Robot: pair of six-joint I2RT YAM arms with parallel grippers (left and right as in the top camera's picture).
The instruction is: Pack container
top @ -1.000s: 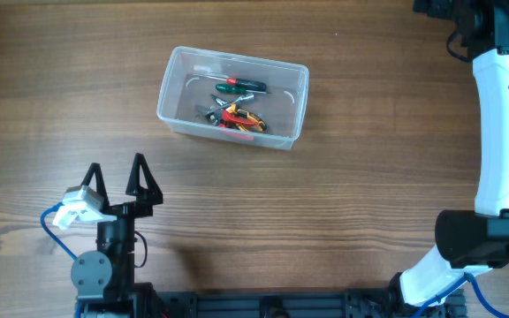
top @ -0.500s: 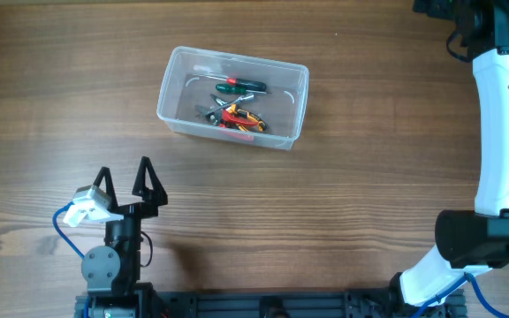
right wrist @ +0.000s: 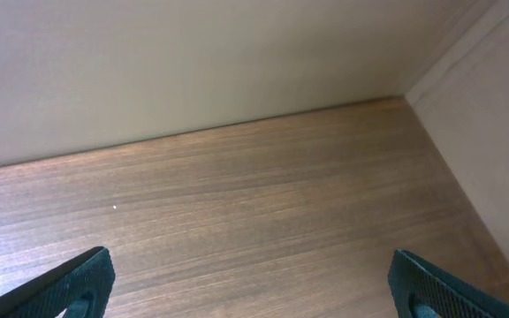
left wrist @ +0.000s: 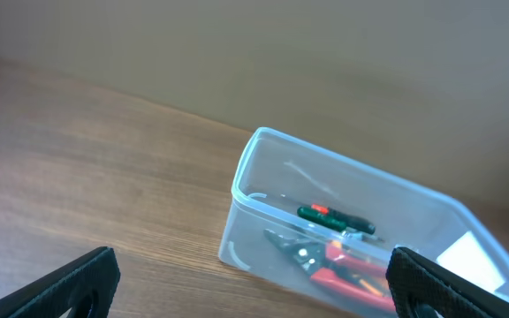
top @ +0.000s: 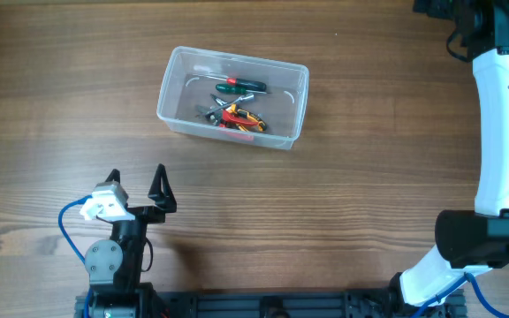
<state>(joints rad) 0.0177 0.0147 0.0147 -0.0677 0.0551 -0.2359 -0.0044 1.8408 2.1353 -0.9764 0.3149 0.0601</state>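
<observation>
Container point(top: 180, 71) on table, tools inside

Clear tub sits upright on the wooden table point(top: 369, 159), left of centre toward the far side. Inside it are a green-handled screwdriver point(top: 241, 86) and red-yellow pliers point(top: 237, 117). Left gripper point(top: 136, 173) is well apart from the tub, near the robot-side edge, jaws spread, empty. Right gripper point(right wrist: 250, 287) is over bare table by the far right corner, jaws spread, empty.

Pose check: left gripper point(top: 137, 184) has its jaws spread wide with nothing held, tucked close to its base on the folded left arm point(top: 111, 261). The right arm point(top: 502, 132) is stretched far forward along the right side. The right gripper point(right wrist: 254, 287) also has its jaws wide apart, with nothing between them.
</observation>
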